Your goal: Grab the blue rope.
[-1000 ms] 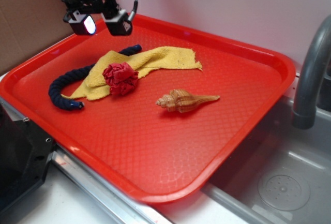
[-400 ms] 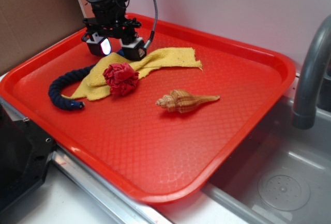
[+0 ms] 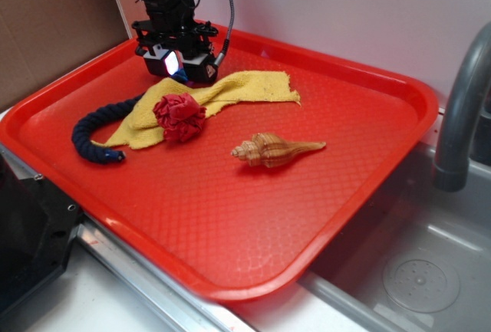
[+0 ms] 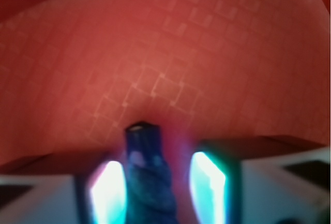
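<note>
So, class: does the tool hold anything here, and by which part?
Nothing yet: the tool is open, straddling the blue rope near its far end, not clamped.

Red tray (image 3: pixel 368 186) with blue rope (image 3: pixel 92 129), yellow cloth (image 3: pixel 238 87) and seashell (image 3: pixel 276 149) on it

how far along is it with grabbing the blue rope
Done: the gripper is down at the far end of the blue rope, and the wrist view shows that end between the fingers. In hand: the jaws are open, a gap on each side. Left: closing and lifting.
</note>
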Robot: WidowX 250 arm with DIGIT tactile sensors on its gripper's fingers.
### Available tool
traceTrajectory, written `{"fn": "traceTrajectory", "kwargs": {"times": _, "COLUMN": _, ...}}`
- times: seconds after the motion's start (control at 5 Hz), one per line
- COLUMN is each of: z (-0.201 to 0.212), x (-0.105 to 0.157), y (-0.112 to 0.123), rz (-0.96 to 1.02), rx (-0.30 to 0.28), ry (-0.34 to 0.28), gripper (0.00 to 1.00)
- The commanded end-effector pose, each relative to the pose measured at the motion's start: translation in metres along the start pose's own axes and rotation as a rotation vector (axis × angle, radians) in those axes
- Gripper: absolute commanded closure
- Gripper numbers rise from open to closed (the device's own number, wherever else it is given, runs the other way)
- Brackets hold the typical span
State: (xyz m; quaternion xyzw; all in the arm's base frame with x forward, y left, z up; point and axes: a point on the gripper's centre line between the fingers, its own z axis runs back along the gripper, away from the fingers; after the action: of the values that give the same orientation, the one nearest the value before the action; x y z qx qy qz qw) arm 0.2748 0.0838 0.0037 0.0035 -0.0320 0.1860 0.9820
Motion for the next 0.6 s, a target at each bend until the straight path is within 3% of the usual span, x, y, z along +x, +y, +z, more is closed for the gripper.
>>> {"fn": "traceTrajectory", "kwargs": {"times": 0.0, "z": 0.012, "x": -0.012, "y": 0.007, "rz": 0.022, "rx": 0.002, "ry": 0.009, "gripper": 1.0}}
{"fn": "traceTrajectory", "kwargs": {"times": 0.4, "z": 0.111, "x": -0.036, "y": -0.011, "rz": 0.085, "rx": -0.096, "ry": -0.111, "gripper": 1.0}}
